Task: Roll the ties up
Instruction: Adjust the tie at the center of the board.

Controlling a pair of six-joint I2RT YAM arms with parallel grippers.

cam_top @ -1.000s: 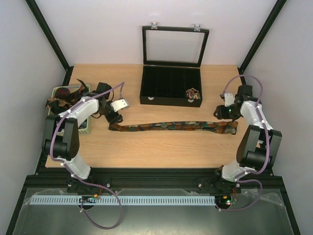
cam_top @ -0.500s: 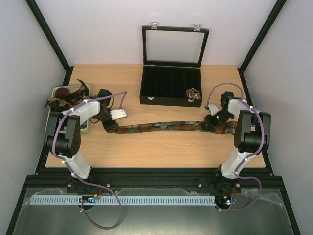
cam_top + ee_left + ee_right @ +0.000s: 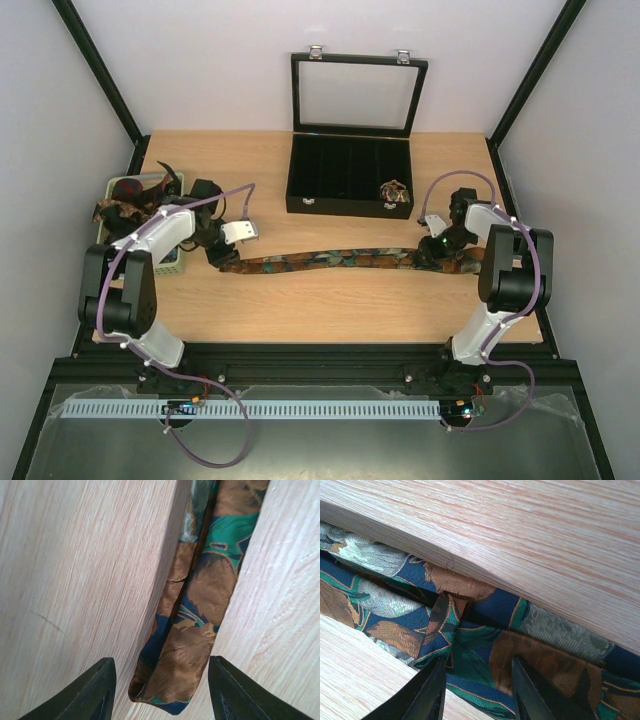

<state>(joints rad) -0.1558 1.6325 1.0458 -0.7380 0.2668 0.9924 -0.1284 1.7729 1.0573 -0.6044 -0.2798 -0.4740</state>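
A long tie (image 3: 340, 259) lies stretched left to right across the middle of the worktop (image 3: 320, 310), a low bar from side to side. In front of it a broad strip of bare wood runs to the near edge. Behind it, only a narrow lane separates it from the black box (image 3: 340, 206), whose lid (image 3: 358, 95) stands upright. At far left, a green basket (image 3: 174, 262) heaped with ties (image 3: 125, 205) blocks the edge.
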